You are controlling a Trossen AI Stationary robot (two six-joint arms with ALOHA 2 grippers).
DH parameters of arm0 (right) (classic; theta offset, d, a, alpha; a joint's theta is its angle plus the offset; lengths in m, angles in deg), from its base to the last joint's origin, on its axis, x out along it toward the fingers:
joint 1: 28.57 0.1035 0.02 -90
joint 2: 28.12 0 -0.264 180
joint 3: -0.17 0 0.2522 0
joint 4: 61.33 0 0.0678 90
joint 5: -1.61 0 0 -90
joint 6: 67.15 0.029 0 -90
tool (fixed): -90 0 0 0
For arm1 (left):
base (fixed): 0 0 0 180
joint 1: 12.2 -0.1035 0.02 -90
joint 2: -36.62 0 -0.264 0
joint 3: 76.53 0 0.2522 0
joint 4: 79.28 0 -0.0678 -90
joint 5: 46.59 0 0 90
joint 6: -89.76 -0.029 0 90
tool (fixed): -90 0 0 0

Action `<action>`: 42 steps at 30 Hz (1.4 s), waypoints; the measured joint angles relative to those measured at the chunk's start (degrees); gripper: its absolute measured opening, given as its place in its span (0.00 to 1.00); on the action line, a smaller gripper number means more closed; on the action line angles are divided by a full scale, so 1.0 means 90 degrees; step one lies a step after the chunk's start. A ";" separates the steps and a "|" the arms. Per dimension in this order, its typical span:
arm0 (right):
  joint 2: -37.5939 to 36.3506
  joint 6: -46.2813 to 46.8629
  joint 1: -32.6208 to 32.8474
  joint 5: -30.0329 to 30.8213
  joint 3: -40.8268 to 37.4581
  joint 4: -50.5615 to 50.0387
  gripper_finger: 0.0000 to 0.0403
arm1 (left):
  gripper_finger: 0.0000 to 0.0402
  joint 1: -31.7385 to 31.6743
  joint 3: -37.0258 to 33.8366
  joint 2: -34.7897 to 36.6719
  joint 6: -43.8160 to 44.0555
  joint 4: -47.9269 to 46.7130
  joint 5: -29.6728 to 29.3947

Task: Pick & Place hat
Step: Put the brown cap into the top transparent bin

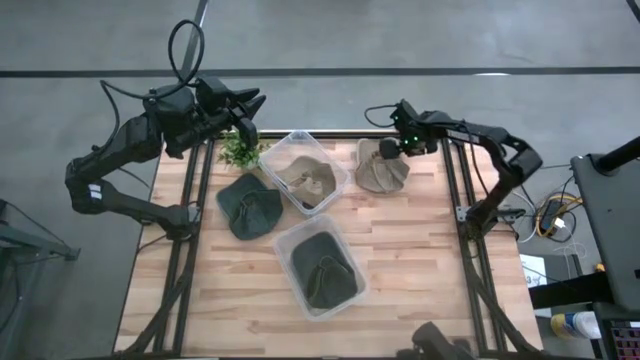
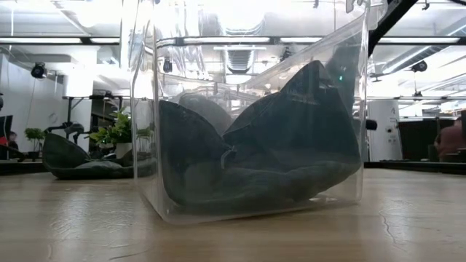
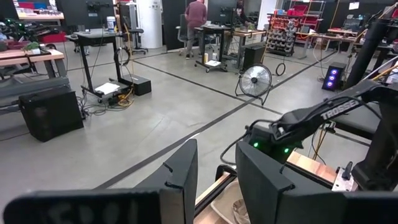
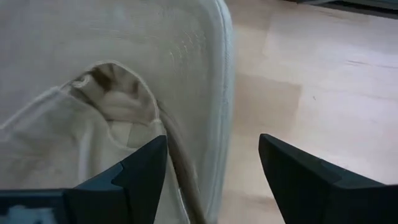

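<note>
Right gripper (image 4: pixel 211 165) right over tan hat (image 1: pixel 382 170) at the desk's (image 1: pixel 420 260) far right edge, fingers apart straddling its brim; hat lies directly below; left gripper (image 1: pixel 250 105) parked high, fingers apart, farther off.

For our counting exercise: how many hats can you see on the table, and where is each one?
4: a beige hat in the far clear plastic bin, a dark green hat in the near bin, a dark green hat loose at left, a beige hat loose at right.

Four hats (image 1: pixel 381 170), two bins (image 1: pixel 322 264), one plant (image 1: pixel 240 150)
</note>
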 joint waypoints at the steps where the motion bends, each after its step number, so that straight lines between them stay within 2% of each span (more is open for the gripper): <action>1: 0.0102 -0.0052 -0.0010 -0.0030 -0.0002 0.0063 0.61 | 0.26 0.0000 0.0000 0.0000 0.0000 0.0000 0.0000; 9: 0.0427 -0.0454 -0.0008 -0.0090 0.0287 0.0208 0.46 | 0.26 0.0000 0.0000 -0.0002 0.0008 -0.0002 0.0000; 13: 0.0299 -0.0660 -0.0011 -0.0085 0.0519 0.0167 0.31 | 0.26 0.0000 0.0000 -0.0002 0.0099 -0.0001 0.0000; 17: 0.0250 -0.1004 -0.0011 -0.0088 0.0827 -0.0065 0.08 | 0.26 0.0000 0.0000 -0.0002 0.0102 -0.0002 -0.0002; 21: 0.0242 -0.1132 -0.0011 -0.0170 0.1013 -0.0121 0.03 | 0.26 0.0000 0.0000 -0.0002 0.0109 0.0000 -0.0002; 33: 0.0242 -0.1083 -0.0050 -0.0639 0.0778 -0.0334 0.05 | 0.26 0.0000 0.0000 -0.0002 0.0302 0.0019 0.0000; 37: 0.0242 -0.1158 -0.0075 -0.0889 0.0502 -0.0113 0.14 | 0.26 0.0000 0.0000 -0.0002 0.0330 0.0019 0.0000; 42: 0.0242 -0.1056 -0.0159 -0.1086 0.0167 0.0150 0.34 | 0.26 0.0000 0.0000 -0.0002 0.0330 0.0022 0.0000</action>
